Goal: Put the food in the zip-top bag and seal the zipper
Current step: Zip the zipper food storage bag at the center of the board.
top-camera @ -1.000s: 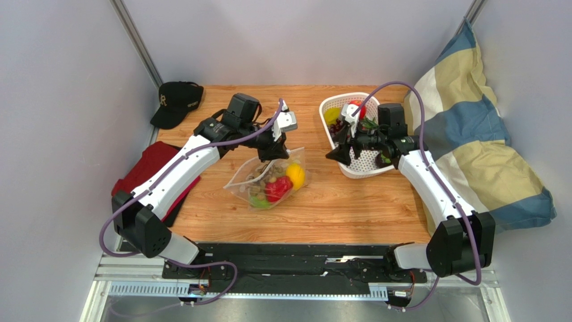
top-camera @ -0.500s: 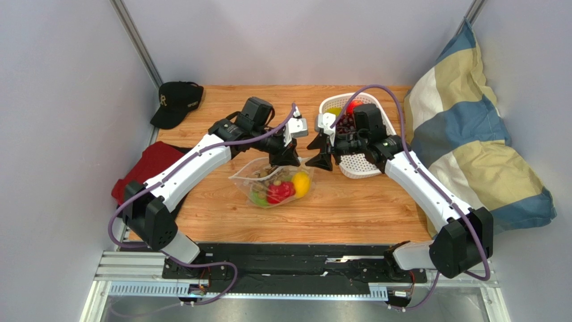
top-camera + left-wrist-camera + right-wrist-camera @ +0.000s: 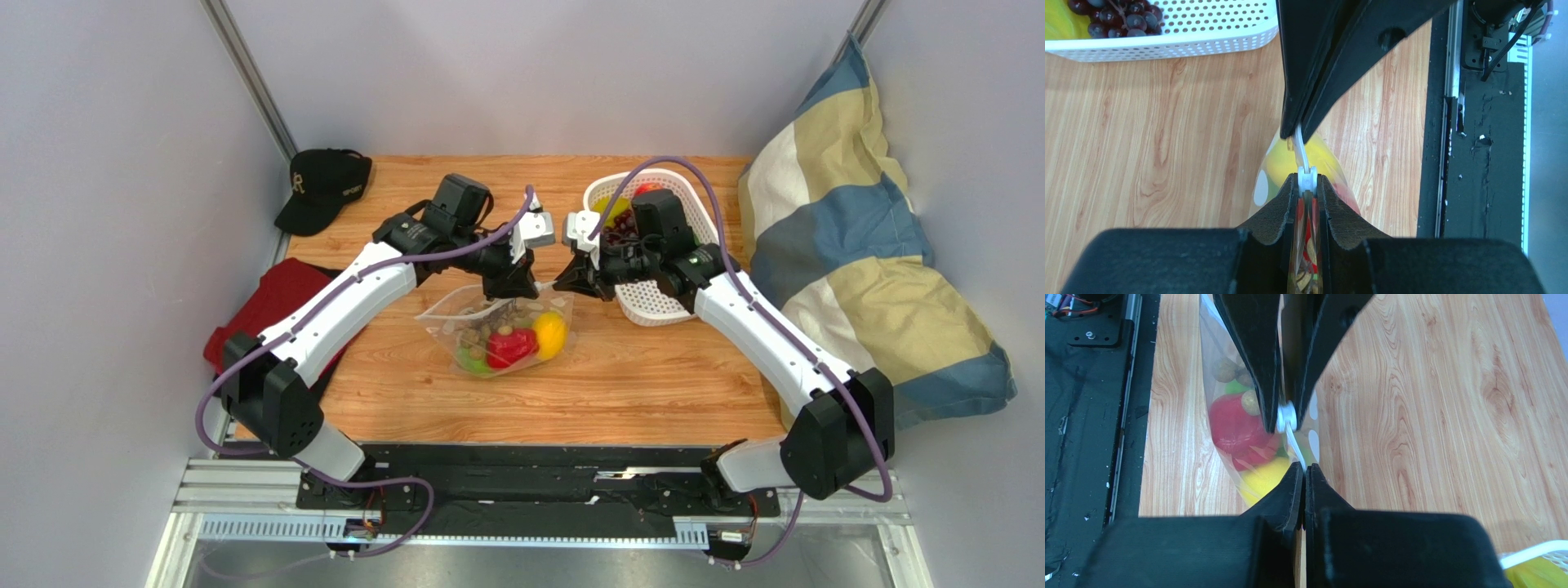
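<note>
Far left: one black cap [image 3: 321, 184], and one red cloth [image 3: 272, 314] at the left desk [image 3: 638, 380] edge. One zip-top bag [image 3: 486, 333] sits mid-desk between the arms. It is clear with white dots, bulging and stood up on its contents. Inside it are one red pepper [image 3: 508, 348], one yellow lemon [image 3: 550, 333], one green piece [image 3: 471, 360] and several small brown bits [image 3: 1227, 370]. The zipper [image 3: 1305, 160], a thin white strip, runs along the raised top edge. Left pincer [image 3: 1308, 184] is clamped narrow on the zipper. Right pincer [image 3: 1303, 473] faces it tip to tip, just right of it, also pinched tight on the strip. Right of the bag is one white basket [image 3: 669, 309], perforated, holding one dark grape bunch [image 3: 1114, 17] plus one yellow and one red item. Far right: one striped pillow [image 3: 859, 245].
</note>
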You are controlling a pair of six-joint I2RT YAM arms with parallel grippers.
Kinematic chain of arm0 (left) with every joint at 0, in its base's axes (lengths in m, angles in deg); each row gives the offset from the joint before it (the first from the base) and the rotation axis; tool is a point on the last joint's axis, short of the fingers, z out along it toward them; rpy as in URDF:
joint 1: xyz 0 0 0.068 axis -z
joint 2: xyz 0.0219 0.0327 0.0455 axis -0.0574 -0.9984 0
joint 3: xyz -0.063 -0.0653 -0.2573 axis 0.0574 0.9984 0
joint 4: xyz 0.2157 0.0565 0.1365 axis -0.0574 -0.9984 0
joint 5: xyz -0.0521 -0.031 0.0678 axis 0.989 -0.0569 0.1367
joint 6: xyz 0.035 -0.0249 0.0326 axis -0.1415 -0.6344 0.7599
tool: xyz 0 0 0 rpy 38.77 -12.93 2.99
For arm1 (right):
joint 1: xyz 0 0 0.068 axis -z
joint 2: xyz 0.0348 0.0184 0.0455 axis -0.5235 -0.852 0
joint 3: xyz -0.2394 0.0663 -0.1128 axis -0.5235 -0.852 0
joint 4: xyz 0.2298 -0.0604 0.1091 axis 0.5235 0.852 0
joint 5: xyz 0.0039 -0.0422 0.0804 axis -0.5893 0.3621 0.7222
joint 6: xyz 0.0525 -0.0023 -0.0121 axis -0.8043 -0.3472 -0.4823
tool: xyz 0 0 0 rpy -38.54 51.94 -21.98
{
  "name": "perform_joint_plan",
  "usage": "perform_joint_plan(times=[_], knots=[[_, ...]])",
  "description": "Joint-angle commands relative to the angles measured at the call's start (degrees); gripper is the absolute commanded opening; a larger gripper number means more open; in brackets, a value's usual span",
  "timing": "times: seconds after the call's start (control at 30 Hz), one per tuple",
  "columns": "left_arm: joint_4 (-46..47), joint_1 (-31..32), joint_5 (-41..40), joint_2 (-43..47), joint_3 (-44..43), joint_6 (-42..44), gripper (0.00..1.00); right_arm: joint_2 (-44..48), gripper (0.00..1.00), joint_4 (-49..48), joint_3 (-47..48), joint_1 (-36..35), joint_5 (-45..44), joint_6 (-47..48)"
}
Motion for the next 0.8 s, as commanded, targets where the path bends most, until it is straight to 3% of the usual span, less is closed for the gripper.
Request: perform_joint_plan(times=[0.0,0.47,0.77], knots=[[-6.83,-2.92,0.76,4.51,-0.32,3.22,0.18,2.82,0.0,-0.88,0.26,2.39,-5.24,0.02],[-15.44,-11.18,-0.56,12.15,6.61,10.59,0.21,4.75,0.0,2.37,-1.14,6.26,-8.14,1.34],[-23.26,-21.46,-3.72,18.04,11.19,16.84,0.2,6.16,0.0,4.22,-1.5,6.79,-10.6,0.9]])
